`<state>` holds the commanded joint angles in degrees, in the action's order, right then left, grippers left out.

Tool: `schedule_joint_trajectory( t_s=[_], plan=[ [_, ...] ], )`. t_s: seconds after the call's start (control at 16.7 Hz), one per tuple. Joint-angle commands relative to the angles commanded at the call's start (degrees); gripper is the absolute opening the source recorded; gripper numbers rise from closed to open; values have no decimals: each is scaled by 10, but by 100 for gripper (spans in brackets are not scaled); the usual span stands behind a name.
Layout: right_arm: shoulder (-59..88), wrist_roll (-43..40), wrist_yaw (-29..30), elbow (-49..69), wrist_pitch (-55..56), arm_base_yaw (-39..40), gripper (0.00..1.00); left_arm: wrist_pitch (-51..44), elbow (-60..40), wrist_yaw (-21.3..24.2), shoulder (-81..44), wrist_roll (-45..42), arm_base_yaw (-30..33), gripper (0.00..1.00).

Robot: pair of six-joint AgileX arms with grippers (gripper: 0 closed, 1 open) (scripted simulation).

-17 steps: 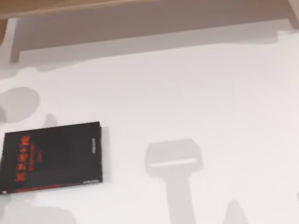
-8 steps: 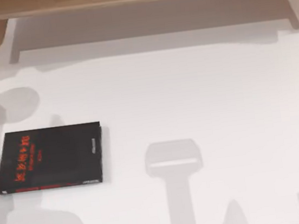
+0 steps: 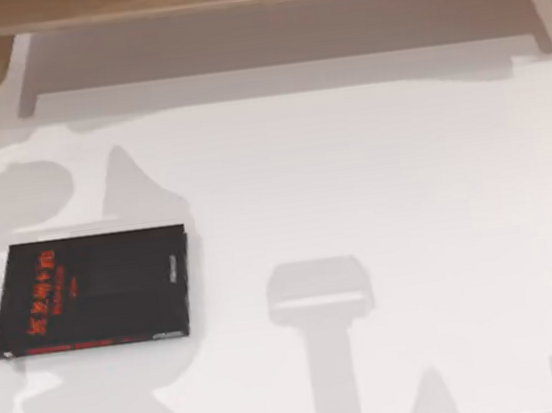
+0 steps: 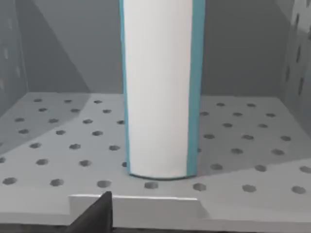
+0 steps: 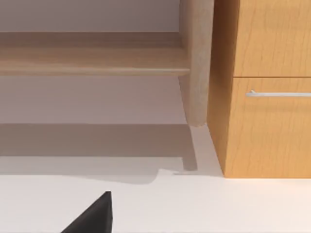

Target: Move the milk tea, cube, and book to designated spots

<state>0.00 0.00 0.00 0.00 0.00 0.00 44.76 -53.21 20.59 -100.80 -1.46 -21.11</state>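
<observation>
- Book stands upright on a perforated grey shelf, not held by my left gripper.
- Black book lies on table, left side.

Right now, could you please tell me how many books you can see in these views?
2. A black book with red lettering lies flat at the table's left side. A light-blue book stands upright on a grey perforated shelf floor before the left wrist camera. Others may be hidden.
</observation>
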Motion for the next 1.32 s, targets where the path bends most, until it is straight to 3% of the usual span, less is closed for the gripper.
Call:
schedule_joint_trajectory(
  t_s=[0.42,0.78,1.02,1.32],
  plan=[
    [0,0,0,0,0,0,100,-491,-261,-83,-41,-32,-37,100],
    [0,0,0,0,0,0,100,-892,-378,-158,-82,-68,-80,100],
    [0,0,0,0,0,0,100,-1060,-390,-190,-101,-89,-93,100],
    [0,0,0,0,0,0,100,-1135,-373,-205,-111,-101,-100,100]
  ],
)
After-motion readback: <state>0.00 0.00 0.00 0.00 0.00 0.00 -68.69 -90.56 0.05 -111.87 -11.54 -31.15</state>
